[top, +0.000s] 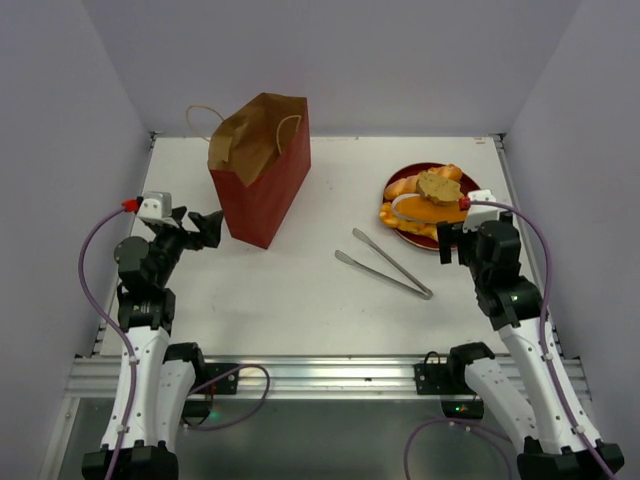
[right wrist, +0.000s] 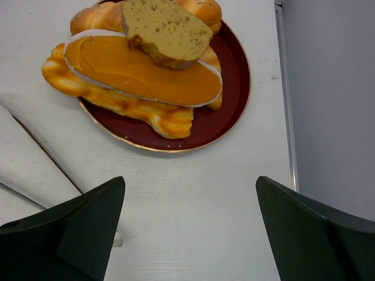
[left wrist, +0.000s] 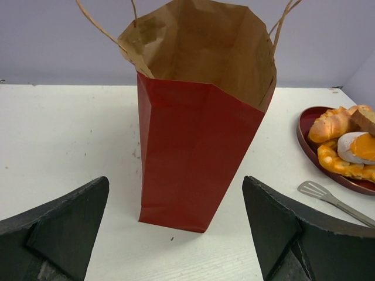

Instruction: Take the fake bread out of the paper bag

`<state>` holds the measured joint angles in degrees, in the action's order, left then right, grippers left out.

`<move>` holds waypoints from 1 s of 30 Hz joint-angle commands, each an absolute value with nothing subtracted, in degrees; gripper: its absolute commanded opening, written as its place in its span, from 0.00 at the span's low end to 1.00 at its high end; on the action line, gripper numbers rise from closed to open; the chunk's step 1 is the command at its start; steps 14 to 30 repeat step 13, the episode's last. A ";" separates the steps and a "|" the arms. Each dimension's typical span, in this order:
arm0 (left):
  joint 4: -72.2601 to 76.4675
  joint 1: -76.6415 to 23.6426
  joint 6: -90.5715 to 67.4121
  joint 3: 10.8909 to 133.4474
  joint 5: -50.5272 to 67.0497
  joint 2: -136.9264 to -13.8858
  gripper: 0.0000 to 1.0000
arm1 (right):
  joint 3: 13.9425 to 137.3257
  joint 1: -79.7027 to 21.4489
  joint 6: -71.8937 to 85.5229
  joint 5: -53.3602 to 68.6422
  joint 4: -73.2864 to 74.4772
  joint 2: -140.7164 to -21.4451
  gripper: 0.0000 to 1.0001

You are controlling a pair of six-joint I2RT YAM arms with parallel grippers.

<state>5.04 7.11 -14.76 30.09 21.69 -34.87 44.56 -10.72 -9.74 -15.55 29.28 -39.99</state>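
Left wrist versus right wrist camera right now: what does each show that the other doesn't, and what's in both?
Only the left wrist view: the paper bag standing upright, mouth open, framed by the open left gripper. Only the right wrist view: the open right gripper, and the bread pile seen close from above. Both: the red plate piled with bread on the white table; the left view cuts it off at its right edge.

Paper bag (top: pixel 262 185) upright; fake bread (top: pixel 428 210) apparently stacked.
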 commanded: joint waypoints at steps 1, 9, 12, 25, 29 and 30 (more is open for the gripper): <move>6.77 6.68 -12.75 30.06 21.80 -34.37 1.00 | 43.60 -9.84 -7.47 -15.74 24.61 -37.27 0.99; 6.42 6.68 -12.66 29.97 21.97 -34.45 1.00 | 43.07 -9.67 -6.77 -15.91 24.52 -36.39 0.99; 6.42 6.68 -12.39 29.97 21.97 -34.45 1.00 | 42.54 -9.67 -7.20 -16.52 23.91 -36.47 0.99; 6.33 6.68 -12.39 29.97 21.97 -34.54 1.00 | 42.37 -9.75 -7.64 -16.96 23.47 -36.56 0.99; 6.33 6.68 -12.39 29.97 21.97 -34.54 1.00 | 42.37 -9.75 -7.64 -16.96 23.47 -36.56 0.99; 6.33 6.68 -12.39 29.97 21.97 -34.54 1.00 | 42.37 -9.75 -7.64 -16.96 23.47 -36.56 0.99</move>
